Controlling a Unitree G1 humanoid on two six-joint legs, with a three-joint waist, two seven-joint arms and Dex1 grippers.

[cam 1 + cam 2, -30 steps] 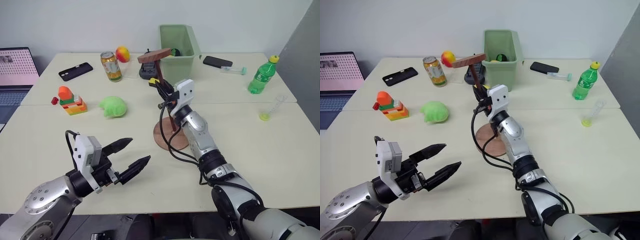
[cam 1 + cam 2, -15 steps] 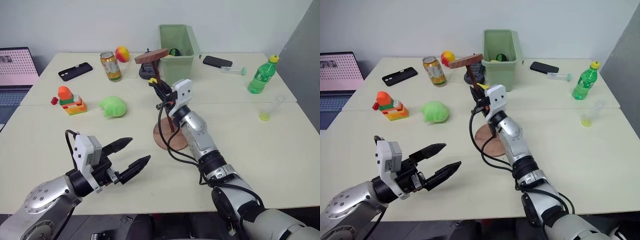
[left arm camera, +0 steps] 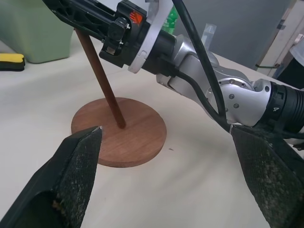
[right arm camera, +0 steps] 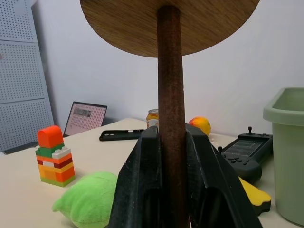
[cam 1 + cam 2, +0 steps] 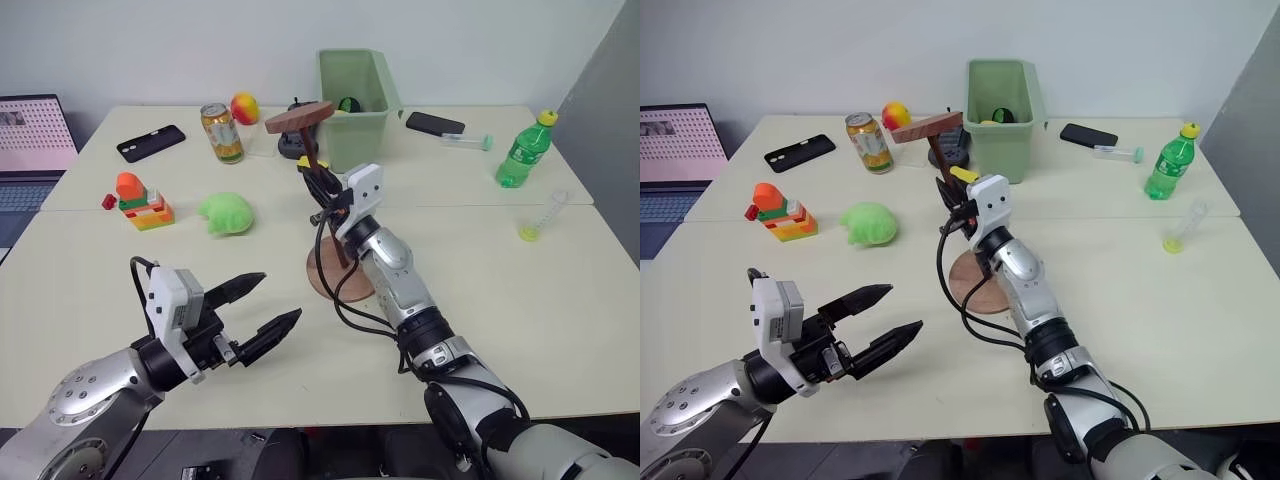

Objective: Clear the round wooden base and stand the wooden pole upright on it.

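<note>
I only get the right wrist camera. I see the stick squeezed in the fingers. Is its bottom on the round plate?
Observer: Yes. The wooden pole has its lower end at the middle of the round wooden base.
Kid: Is it straight up?
Observer: Not quite. It leans, with its top disc tipped toward the robot's left.
Kid: What's the other hand doing?
Observer: The left gripper is open, hovering near the table's front edge, apart from the base.

You have the round wooden base (image 5: pixel 338 276) mid-surface (image 5: pixel 560 300), the wooden pole (image 5: pixel 318 185) standing tilted on it. Behind it sits the bin (image 5: pixel 356 95); the can (image 5: pixel 222 132) and plush (image 5: pixel 226 213) lie left, the bottle (image 5: pixel 524 150) far right.
</note>
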